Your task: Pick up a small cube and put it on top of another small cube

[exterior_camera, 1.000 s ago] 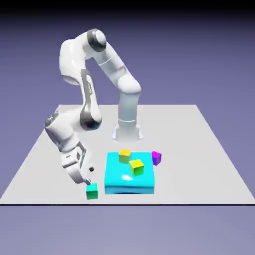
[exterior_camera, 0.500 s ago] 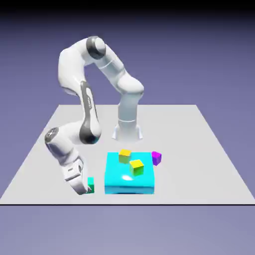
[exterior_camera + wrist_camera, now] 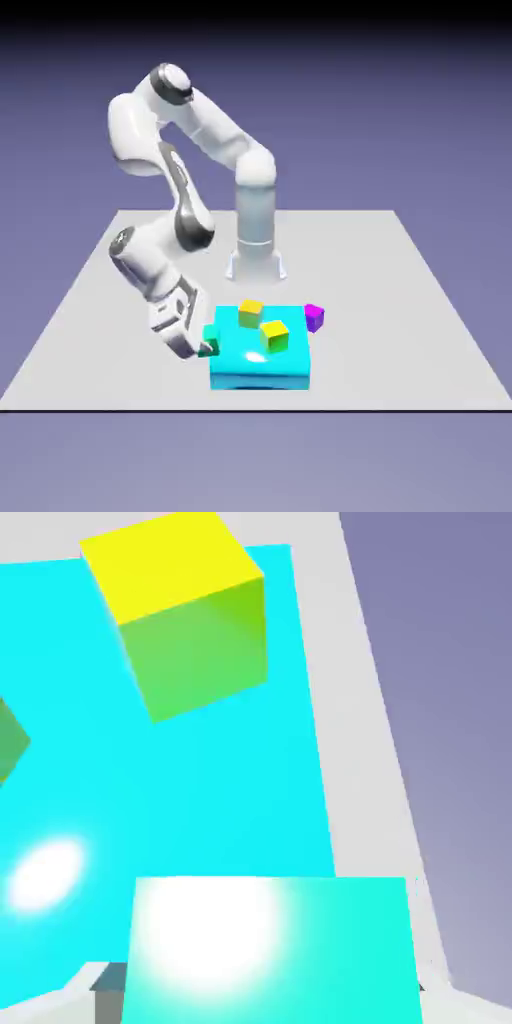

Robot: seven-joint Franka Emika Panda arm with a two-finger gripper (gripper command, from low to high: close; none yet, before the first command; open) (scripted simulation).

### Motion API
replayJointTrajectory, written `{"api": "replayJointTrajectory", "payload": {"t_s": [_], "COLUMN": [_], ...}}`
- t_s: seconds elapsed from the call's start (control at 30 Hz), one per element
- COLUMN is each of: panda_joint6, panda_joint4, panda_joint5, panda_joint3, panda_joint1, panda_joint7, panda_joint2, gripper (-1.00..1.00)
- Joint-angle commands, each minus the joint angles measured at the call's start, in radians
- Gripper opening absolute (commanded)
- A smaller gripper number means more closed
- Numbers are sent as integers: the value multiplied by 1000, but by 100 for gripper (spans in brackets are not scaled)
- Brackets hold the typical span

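The small green cube (image 3: 211,336) hangs about level with the big cyan block's top or higher, at its left edge, with my gripper (image 3: 206,346) shut on it. In the hand view this cube (image 3: 270,952) fills the bottom, glossy teal, and mostly hides the gripper (image 3: 268,997). Two yellow cubes rest on the cyan block: one at the back (image 3: 250,312), one nearer the front (image 3: 274,335). Ahead in the hand view, a yellow cube (image 3: 185,612) sits on the cyan top (image 3: 220,802), and a second cube's corner (image 3: 8,744) shows at the left edge.
A small purple cube (image 3: 314,317) stands on the grey table (image 3: 400,300) beside the cyan block's back right corner. The robot's base column (image 3: 256,250) rises behind the block. The table's front edge runs close below the block.
The gripper dropped onto the green cube near the table's front, shut on it, then lifted it and carried it back and toward the exterior view's right, up to the cyan block's left edge.
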Motion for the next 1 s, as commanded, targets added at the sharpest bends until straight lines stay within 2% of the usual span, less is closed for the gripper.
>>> {"api": "replayJointTrajectory", "payload": {"t_s": [0.0, 0.67, 0.73, 0.97], "panda_joint6": [0, -21, -29, 201], "panda_joint4": [-23, -479, -501, -489], "panda_joint5": [-25, -531, -556, -743], "panda_joint3": [28, 588, 573, 319], "panda_joint1": [-31, -657, -655, -467], "panda_joint7": [44, 913, 945, 1036], "panda_joint2": [-14, -286, -286, -135], "gripper": [-100, -100, -100, -100]}}
